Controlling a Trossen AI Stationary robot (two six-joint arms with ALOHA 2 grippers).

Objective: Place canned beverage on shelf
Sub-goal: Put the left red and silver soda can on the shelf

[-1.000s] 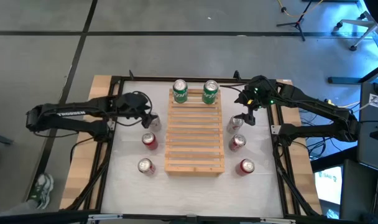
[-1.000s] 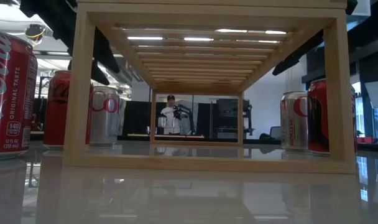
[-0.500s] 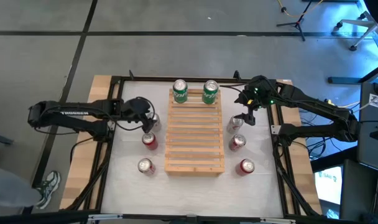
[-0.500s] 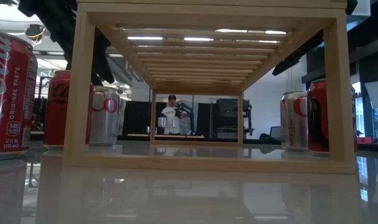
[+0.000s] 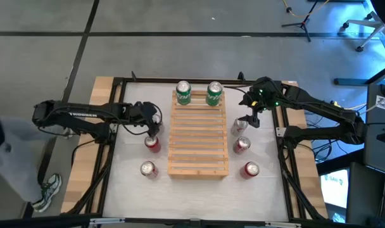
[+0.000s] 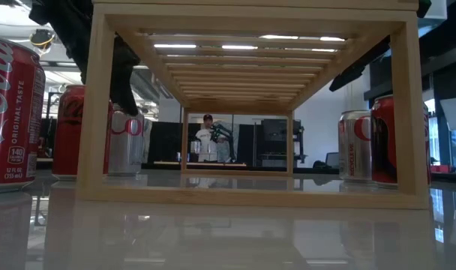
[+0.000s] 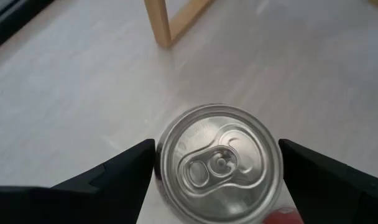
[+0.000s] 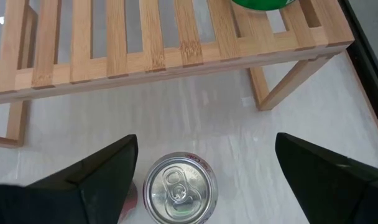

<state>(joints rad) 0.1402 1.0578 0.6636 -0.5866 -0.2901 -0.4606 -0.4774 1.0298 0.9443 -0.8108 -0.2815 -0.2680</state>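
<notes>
Two dark, near-black jointed arms of slim tubular links and bulkier joint housings.
Left arm [image 5: 85,117]: white block lettering along the long link; thin black cable looping near the wrist.
Right arm [image 5: 319,114]: small green indicator light near the wrist joint; black cabling alongside the links.
Left gripper [image 7: 217,171]: two flat, matte black fingers [image 7: 108,180] tapering to wedge tips.
Right gripper [image 8: 201,171]: matching black wedge-shaped fingers [image 8: 96,171], plain, unmarked.

white table [image 5: 195,185], shelf [image 5: 198,139], six cans, green cans [image 5: 183,92] on shelf
</notes>
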